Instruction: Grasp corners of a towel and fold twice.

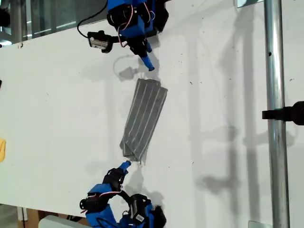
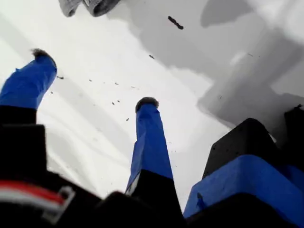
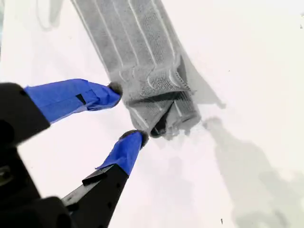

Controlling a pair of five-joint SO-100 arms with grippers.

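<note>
The exterior view looks straight down from high over the table (image 1: 57, 109). Each wrist view looks along its own blue fingers, close to the tabletop. All three share the towel (image 1: 144, 119); the first wrist view catches only its edge (image 2: 88, 6).

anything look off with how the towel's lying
Yes. The towel lies folded into a narrow strip, slanted across the table. Its end near my second gripper is bunched, layers gaping open rather than flat.
</note>
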